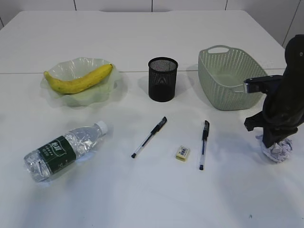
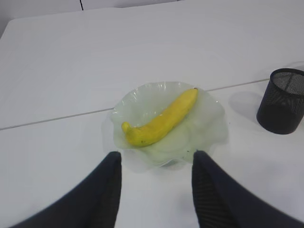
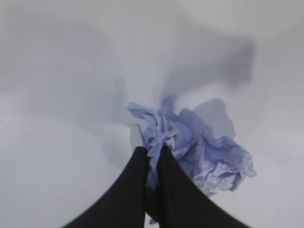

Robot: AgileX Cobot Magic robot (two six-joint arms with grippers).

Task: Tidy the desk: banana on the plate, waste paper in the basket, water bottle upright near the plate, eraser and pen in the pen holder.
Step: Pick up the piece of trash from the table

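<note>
Exterior view: curved yellow banana (image 1: pixel 79 80) lies in ruffled translucent plate (image 1: pixel 61 97), upper left; crumpled waste paper (image 1: pixel 278 150) at right edge on white tabletop (image 1: pixel 142 199).
Left wrist view: left claw (image 2: pixel 156 164) apart, empty.
Right wrist view: right claw (image 3: pixel 152 153) clamped on the paper.

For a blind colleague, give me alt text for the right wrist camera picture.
The robot's right hand, two black fingers pressed together, pinches a crumpled ball of pale bluish-white waste paper lying on a white table. Nothing else is visible.
</note>
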